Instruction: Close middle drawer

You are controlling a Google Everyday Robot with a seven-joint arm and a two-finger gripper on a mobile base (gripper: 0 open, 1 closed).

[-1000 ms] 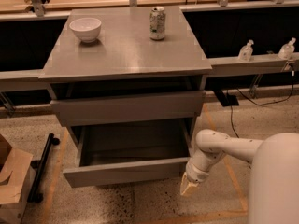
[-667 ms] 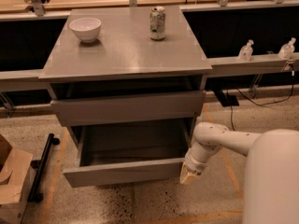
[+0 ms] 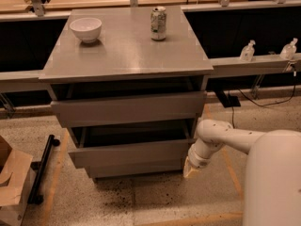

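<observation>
The grey cabinet (image 3: pixel 127 46) stands in the middle of the camera view. Its middle drawer (image 3: pixel 127 153) has a plain flat grey front and sticks out a short way, with a dark gap above it. The top drawer (image 3: pixel 127 109) also stands slightly out. The lowest drawer (image 3: pixel 134 169) shows just beneath the middle one. My gripper (image 3: pixel 190 169) hangs from the white arm (image 3: pixel 221 138) at the right end of the middle drawer's front, low and close to its lower right corner.
A white bowl (image 3: pixel 85 29) and a drink can (image 3: pixel 158 23) stand on the cabinet top. A cardboard box (image 3: pixel 11 182) and a black bar (image 3: pixel 41 168) lie on the floor at the left. Two small bottles (image 3: pixel 247 51) stand on the right ledge. Cables run along the floor behind.
The middle drawer has slid most of the way into the cabinet; its inside no longer shows. My gripper has moved toward the cabinet with the drawer's front.
</observation>
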